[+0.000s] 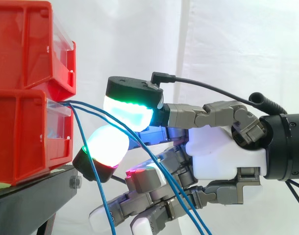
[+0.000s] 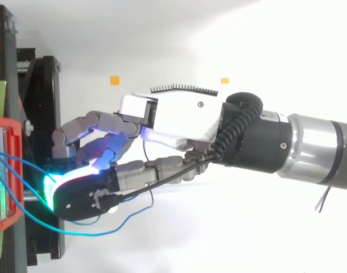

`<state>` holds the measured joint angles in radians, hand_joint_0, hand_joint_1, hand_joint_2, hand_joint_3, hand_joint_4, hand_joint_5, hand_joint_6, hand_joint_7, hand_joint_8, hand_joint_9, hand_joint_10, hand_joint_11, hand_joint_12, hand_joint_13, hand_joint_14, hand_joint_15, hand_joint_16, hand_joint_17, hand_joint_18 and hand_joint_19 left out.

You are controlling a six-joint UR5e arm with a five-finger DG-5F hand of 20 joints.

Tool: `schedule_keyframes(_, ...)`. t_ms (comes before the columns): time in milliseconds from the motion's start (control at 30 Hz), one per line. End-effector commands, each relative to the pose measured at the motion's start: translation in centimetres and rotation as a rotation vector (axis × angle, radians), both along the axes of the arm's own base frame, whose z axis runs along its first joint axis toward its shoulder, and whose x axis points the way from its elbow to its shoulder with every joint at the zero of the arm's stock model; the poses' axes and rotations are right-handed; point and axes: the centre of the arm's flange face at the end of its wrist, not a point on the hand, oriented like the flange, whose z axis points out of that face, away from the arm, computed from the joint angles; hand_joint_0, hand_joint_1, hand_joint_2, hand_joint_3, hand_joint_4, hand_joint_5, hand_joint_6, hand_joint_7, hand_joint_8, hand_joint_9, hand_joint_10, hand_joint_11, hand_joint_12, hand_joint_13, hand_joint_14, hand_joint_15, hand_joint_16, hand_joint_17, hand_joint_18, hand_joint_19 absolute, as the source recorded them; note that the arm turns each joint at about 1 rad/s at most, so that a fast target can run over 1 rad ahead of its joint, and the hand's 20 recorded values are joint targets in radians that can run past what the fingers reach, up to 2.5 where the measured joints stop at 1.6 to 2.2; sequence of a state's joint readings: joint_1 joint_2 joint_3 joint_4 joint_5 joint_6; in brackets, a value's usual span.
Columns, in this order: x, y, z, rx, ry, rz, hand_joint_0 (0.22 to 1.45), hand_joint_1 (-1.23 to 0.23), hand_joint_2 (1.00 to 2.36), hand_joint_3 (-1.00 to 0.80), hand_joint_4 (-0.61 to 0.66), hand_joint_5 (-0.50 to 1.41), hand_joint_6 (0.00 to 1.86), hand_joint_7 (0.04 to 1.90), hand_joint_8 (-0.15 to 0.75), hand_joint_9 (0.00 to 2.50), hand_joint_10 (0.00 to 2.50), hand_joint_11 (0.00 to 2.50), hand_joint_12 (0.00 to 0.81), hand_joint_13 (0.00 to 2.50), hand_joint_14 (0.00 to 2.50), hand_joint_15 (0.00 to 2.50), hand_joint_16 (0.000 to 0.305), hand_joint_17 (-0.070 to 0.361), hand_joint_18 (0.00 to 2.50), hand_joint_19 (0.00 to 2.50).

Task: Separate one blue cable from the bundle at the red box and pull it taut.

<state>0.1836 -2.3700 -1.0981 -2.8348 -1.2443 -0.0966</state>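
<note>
Apparently the hand [image 1: 223,156] pinches one blue cable [image 1: 90,108] between two pads [image 1: 127,111] just beside the lower red bin [image 1: 22,137]; other blue cables [image 2: 105,230] sag.

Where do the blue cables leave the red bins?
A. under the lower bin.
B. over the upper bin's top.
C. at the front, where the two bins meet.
C: the blue cables start at the seam between the stacked red bins, then slope down.

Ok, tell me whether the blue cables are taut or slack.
Slack: the cables sag from the red box past the hand and curve loosely in the top view.
</note>
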Motion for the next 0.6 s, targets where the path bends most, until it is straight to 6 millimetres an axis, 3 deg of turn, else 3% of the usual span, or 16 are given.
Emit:
schedule_keyframes(0,0.00,0.03,-0.01,0.001,0.000,0.000,0.62,-0.60,1.02,-0.17,0.07,-0.18,0.79,1.06,0.286,1.07,0.03,1.25,0.386,0.65,0.02,0.44,0.050,0.111,0.67,0.64)
schedule_keyframes(167,0.00,0.03,-0.01,0.003,0.000,0.000,0.61,-0.65,1.02,-0.09,0.01,-0.18,0.82,1.05,0.295,1.11,0.02,1.28,0.390,0.68,0.02,0.44,0.051,0.116,0.70,0.61)
schedule_keyframes(267,0.00,0.03,-0.01,0.003,0.000,0.000,0.64,-0.76,1.02,0.00,-0.05,-0.19,0.85,1.12,0.280,1.14,0.02,1.31,0.385,0.71,0.02,0.45,0.051,0.115,0.73,0.61)
schedule_keyframes(433,0.00,0.07,-0.01,0.005,0.000,0.003,0.62,-0.75,1.02,0.05,-0.06,-0.18,0.87,1.08,0.288,1.17,0.02,1.33,0.394,0.72,0.02,0.44,0.053,0.120,0.75,0.60)
schedule_keyframes(567,-0.02,-0.18,0.02,0.004,0.003,0.000,0.63,-0.76,1.02,0.08,-0.16,-0.17,0.87,1.09,0.282,1.18,0.02,1.31,0.398,0.72,0.02,0.44,0.054,0.123,0.76,0.59)
